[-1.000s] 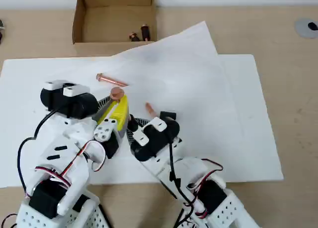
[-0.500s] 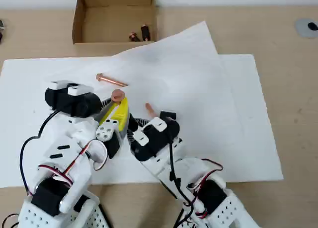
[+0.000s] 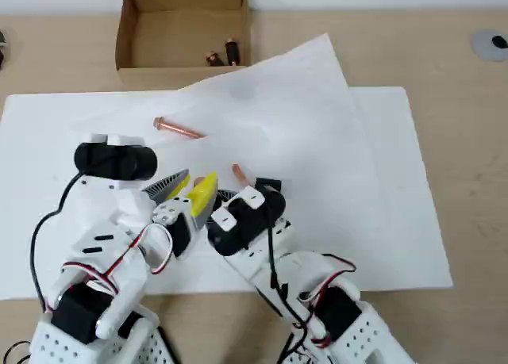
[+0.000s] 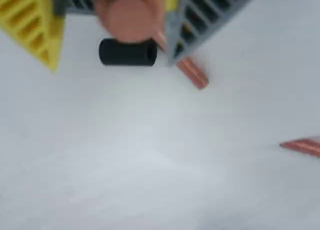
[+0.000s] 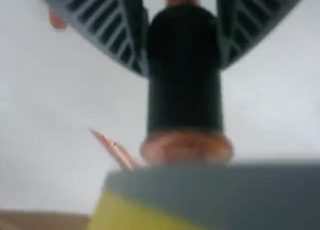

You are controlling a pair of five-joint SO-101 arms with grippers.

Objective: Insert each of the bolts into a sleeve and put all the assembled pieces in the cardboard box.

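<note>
Alignment matters most now: the right jaws are clamped on the black sleeve (image 5: 184, 74), copper bolt (image 5: 186, 149) through it, its head seemingly seated at the sleeve's end — they should hold that grip firm and level for the carry. Left jaws stand spread just beside the head, gripping nothing. Both arms crouch low over the white paper (image 3: 381, 182) — the cardboard box (image 3: 125, 39) lies well apart.

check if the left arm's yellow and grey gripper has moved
Yes: the left gripper drew back from the loose copper bolt, toward the arms' bases.
</note>
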